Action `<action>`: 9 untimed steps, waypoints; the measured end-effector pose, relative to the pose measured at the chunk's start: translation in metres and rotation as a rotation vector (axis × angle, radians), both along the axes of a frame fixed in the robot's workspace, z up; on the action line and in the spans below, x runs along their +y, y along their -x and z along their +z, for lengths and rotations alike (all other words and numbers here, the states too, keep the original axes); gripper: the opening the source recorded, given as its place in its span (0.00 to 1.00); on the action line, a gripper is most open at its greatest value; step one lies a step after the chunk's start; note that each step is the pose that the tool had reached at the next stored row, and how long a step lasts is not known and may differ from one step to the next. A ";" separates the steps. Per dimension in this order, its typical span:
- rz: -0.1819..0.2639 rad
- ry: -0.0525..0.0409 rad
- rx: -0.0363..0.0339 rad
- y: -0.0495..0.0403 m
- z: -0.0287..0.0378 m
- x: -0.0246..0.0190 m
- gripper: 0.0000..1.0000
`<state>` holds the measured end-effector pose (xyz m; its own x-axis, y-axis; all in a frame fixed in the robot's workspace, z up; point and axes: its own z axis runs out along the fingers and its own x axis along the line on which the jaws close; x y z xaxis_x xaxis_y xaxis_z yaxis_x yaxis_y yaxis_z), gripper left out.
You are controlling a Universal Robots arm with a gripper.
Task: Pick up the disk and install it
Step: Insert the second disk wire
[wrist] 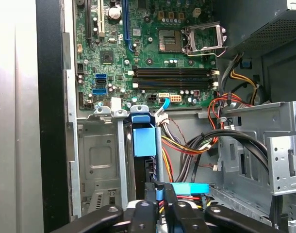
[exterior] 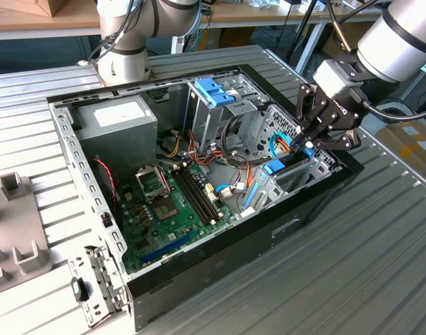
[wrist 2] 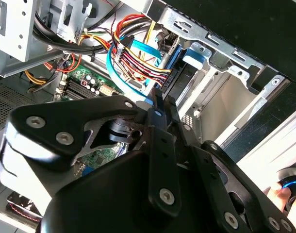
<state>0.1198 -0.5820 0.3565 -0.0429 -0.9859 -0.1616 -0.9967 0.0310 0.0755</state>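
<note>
My pincer [exterior: 305, 142] sits clenched just above the disk [exterior: 281, 167] standing in its bay; I'd push straight down.

Ribbed matt grey metal bench [exterior: 380, 230], glossy black case rim [exterior: 269, 230], dull perforated steel drive cage [wrist: 102, 160], light blue plastic disk [wrist: 143, 138] frame, matt black gripper [exterior: 307, 136] links

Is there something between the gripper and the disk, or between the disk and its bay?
Nothing visible. In the first wrist view the disk already stands on edge inside the metal bay, and the gripper is close to its end. The wires run beside them, not between.
</note>
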 end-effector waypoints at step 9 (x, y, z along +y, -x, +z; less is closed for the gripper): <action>0.000 0.0000 0.0000 0.0000 0.0000 -0.0001 0.16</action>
<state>0.1198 -0.5822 0.3565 -0.0429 -0.9859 -0.1617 -0.9967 0.0310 0.0755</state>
